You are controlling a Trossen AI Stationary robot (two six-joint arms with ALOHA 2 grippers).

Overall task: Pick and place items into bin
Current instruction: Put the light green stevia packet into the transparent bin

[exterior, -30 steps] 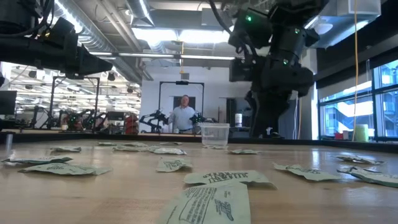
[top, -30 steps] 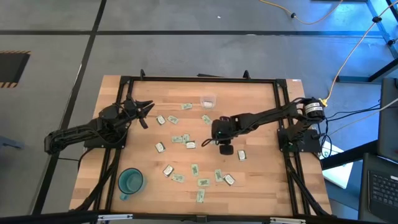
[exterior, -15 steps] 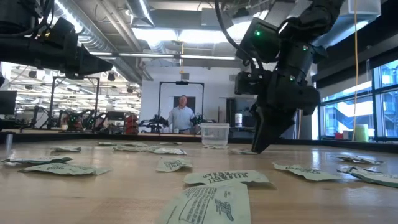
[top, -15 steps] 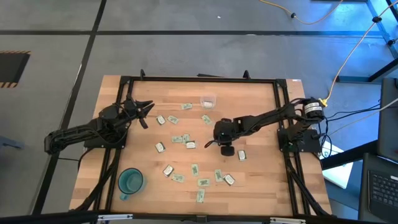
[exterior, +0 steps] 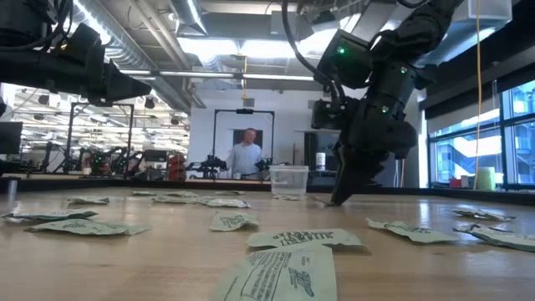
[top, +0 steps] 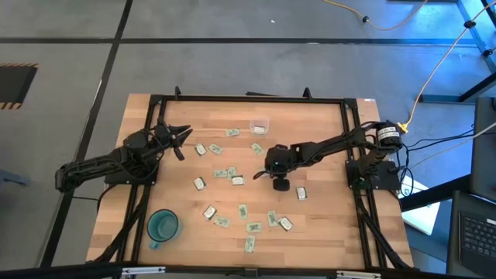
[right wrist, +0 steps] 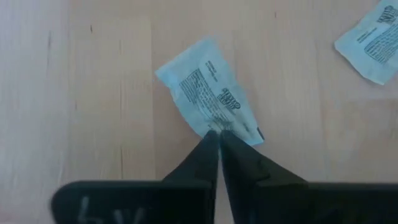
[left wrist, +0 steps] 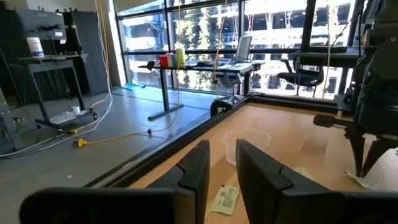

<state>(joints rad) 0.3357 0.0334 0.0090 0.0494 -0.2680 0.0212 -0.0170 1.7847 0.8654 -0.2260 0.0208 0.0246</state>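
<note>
Near the tabletop's centre, our right gripper (right wrist: pixel 219 132) has its fingers pinched on a packet's (right wrist: pixel 208 93) edge, ready for lifting toward the clear bin (top: pixel 259 125) near the far edge; our left gripper (top: pixel 180 138) waits half-open near the left edge.

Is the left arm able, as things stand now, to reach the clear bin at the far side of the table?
Probably yes. The left gripper hangs raised over the table's left side, fingers apart and empty. Only flat packets lie between it and the bin. The right gripper works nearer the middle, clear of that path.
</note>
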